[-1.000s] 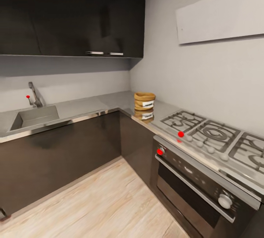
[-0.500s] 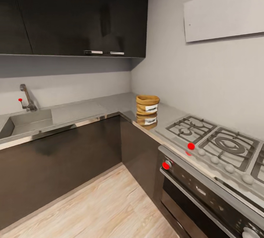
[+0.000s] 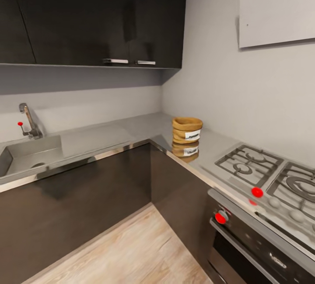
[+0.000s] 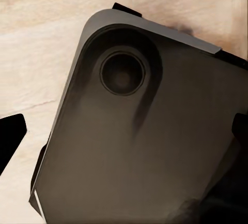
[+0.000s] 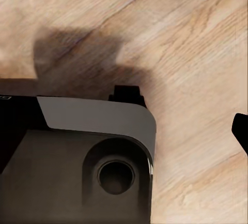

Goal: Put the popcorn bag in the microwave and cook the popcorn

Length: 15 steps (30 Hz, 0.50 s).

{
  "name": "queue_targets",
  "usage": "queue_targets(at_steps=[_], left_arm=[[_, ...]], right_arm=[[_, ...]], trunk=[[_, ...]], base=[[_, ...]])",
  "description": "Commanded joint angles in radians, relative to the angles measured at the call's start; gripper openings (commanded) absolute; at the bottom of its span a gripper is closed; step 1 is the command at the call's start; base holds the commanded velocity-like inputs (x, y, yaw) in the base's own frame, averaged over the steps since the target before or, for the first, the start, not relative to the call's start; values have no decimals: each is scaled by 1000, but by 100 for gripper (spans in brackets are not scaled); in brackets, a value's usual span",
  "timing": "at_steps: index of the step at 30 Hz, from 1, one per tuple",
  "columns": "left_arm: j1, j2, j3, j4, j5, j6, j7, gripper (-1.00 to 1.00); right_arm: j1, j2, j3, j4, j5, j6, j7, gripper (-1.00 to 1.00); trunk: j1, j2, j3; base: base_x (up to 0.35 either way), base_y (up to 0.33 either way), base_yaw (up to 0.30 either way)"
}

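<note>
The popcorn bag (image 3: 187,130), a small orange-brown creased sack with a white label, stands upright on the glossy grey countertop (image 3: 140,127) in the corner of the kitchen, its reflection just beneath it. The microwave is out of view, and no popcorn can be seen. In the left wrist view my left gripper (image 4: 125,131) is open, its dark fingertips (image 4: 10,137) far apart over the robot's grey base and the wooden floor. My right gripper (image 5: 124,131) hangs open above the floor, with one fingertip (image 5: 241,131) at the picture's edge. Both grippers are far from the bag.
A steel gas hob (image 3: 267,179) with red-marked knobs lies right of the bag, above a black oven (image 3: 253,249). A sink (image 3: 26,155) with a tap (image 3: 27,120) sits at the left. Black cabinets (image 3: 87,17) hang overhead. Wooden floor (image 3: 131,253) lies ahead.
The camera has moved nearer the corner and turned left: the bag looks larger, the hob has slid toward the right edge. Nothing on the worktop has moved.
</note>
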Motion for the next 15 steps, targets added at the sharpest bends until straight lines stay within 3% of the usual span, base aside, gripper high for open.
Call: queue_targets(at_steps=[1, 15], left_arm=[[-1, 0, -1, 1, 5, -2, -2, 100], [-1, -2, -4, 0, 5, -2, -2, 100]], right_arm=[[-1, 0, 8, 2, -8, -2, 2, 100], [-1, -1, 10, 3, -7, -2, 3, 100]], trunk=[[0, 0, -1], [0, 0, -1]], base=[[283, 237, 0], [280, 241, 0]])
